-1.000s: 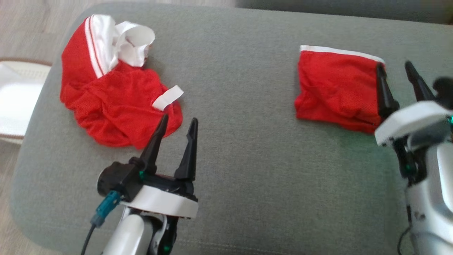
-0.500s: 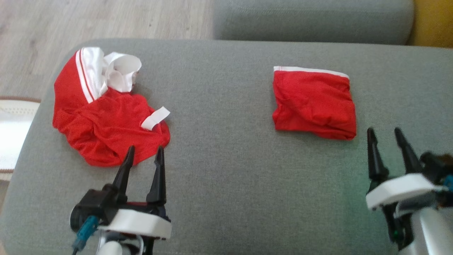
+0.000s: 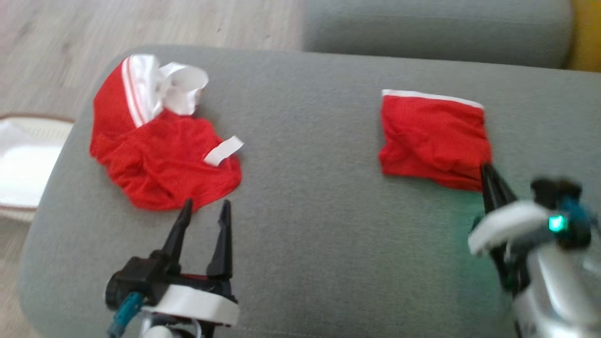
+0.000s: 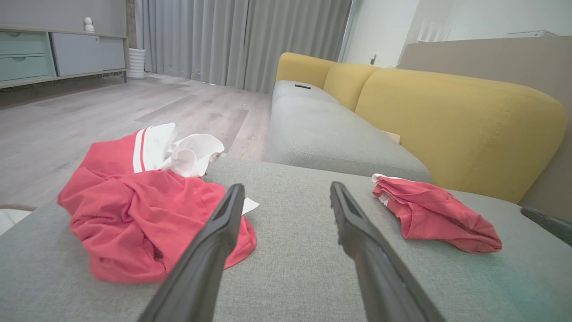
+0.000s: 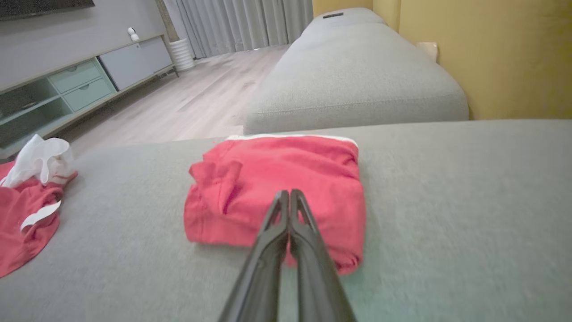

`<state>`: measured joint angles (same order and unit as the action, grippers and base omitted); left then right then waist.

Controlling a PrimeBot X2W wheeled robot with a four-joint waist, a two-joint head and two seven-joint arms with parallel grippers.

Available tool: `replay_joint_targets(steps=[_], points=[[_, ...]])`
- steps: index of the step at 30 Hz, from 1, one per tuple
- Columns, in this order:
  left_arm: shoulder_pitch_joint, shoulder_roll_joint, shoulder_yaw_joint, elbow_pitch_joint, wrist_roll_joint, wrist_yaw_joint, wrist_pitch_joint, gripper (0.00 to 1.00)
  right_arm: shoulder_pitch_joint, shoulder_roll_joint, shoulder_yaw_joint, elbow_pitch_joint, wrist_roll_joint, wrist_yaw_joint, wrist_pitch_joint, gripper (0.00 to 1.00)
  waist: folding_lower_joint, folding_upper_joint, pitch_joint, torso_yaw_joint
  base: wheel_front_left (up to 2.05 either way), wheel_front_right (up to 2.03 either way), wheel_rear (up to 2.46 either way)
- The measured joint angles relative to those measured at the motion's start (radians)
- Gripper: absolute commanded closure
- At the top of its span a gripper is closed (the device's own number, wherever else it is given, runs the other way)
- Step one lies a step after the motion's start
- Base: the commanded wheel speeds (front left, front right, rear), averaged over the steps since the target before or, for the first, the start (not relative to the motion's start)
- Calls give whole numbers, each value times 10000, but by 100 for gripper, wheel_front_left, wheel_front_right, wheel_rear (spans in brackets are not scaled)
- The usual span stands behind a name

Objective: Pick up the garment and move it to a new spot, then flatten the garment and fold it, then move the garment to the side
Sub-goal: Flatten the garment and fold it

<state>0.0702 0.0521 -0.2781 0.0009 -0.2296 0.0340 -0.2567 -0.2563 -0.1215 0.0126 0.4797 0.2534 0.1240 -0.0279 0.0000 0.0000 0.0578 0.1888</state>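
Note:
A folded red garment (image 3: 432,136) with a white band along its far edge lies flat on the right of the grey cushion (image 3: 310,141). A crumpled red and white garment (image 3: 159,159) lies in a heap on the left. My right gripper (image 3: 485,169) is shut with nothing between its fingers, its tip at the folded garment's near right corner. In the right wrist view the shut right gripper (image 5: 289,193) points at the folded garment (image 5: 277,174). My left gripper (image 3: 207,203) stands open just short of the crumpled garment's near edge. The left wrist view shows the open left gripper (image 4: 286,188), the heap (image 4: 134,210) and the folded garment (image 4: 429,210).
A white basket-like thing (image 3: 19,173) sits on the wooden floor (image 3: 70,28) past the cushion's left edge. A second grey cushion (image 3: 436,28) lies beyond, with a yellow sofa back (image 4: 447,120) along the right side. A low cabinet (image 5: 80,80) stands far off.
My right gripper's fingers have closed; half a second ago they stood apart. The head camera has shifted, so the whole picture has moved. Both garments lie as before, and the left gripper stays open.

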Motion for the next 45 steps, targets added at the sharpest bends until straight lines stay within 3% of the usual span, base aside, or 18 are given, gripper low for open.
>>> replay_joint_targets(steps=[8, 14, 25, 26, 27, 28, 33, 40, 45], points=[[-512, -4, -481, -77, -228, 19, -2, 0, -2557, -740, 545, 2683, -188, 0, 826, 100, 0, 0, 629, 718, 0, 0, 0], [-784, -8, -654, -65, -376, 104, -2, 0, -3417, -800, 1262, 4449, -73, 0, 911, 100, 0, 0, 1146, 1156, 0, 0, 0], [-820, -10, -520, -4, -372, 203, -2, 0, -3026, 167, 4270, 4312, 1018, 0, -635, 100, 0, 0, 899, 992, 0, 0, 0], [-812, -10, -462, -2, -370, 205, -2, 0, -2842, 184, 4447, 4201, 1060, 0, -871, 82, 0, 0, 822, 918, 0, 0, 0], [-789, -10, -405, 0, -366, 203, -2, 0, -2646, 186, 4546, 4090, 1124, 0, -1114, 48, 0, 0, 733, 836, 0, 0, 0], [-752, -10, -337, 6, -341, 205, -2, 0, -2460, 186, 4614, 3998, 1174, 0, -1354, 0, 0, 0, 641, 754, 0, 0, 0], [-396, -10, -13, 56, -163, 276, 0, 0, -1680, 146, 4209, 3074, 1181, 0, -2127, 0, 0, 0, 138, 229, 0, 0, 0], [145, -2, 447, 100, 0, 274, 0, 0, -112, 44, 2113, 159, 493, 0, -2230, 0, 0, 0, -490, -564, 0, 0, 0], [415, -4, 886, 67, 188, 276, 0, 0, 1524, 109, 1227, -1089, -13, 0, -2230, 0, 0, 0, -849, -940, 0, 0, 0]])
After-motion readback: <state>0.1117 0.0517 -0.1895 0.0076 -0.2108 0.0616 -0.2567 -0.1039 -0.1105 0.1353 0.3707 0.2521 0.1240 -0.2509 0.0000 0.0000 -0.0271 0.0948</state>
